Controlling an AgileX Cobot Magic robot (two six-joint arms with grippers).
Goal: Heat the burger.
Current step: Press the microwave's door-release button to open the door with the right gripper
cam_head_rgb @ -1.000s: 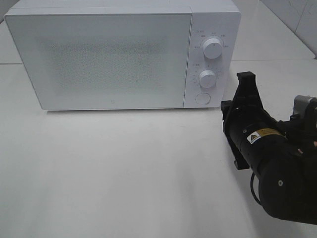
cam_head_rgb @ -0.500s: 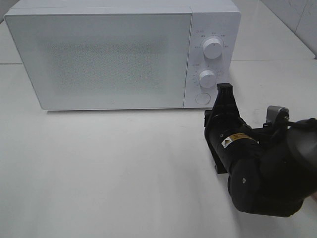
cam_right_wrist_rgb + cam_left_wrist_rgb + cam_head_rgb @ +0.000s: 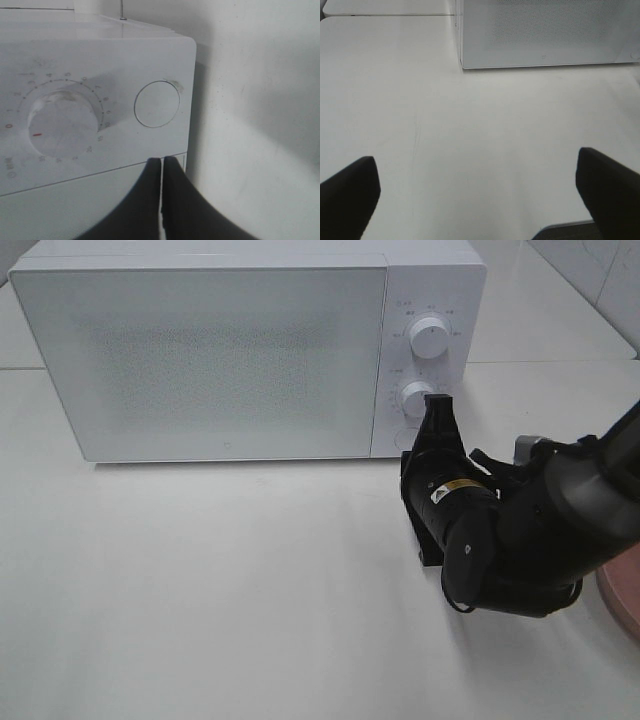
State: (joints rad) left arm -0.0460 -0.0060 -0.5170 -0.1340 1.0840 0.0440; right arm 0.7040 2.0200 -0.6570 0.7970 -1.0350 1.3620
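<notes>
At the microwave's (image 3: pixel 220 360) control panel, the right claw (image 3: pixel 162 161) is pinched shut on nothing, its tips close beside the round button (image 3: pixel 157 104). Farther off, the left claw (image 3: pixel 475 155) gapes wide, empty, above the tabletop (image 3: pixel 200 580). No view shows the burger.

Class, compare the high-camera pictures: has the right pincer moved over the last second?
Yes. The right pincer has moved left, toward the microwave, and its shut tips are now close to the round button.
</notes>
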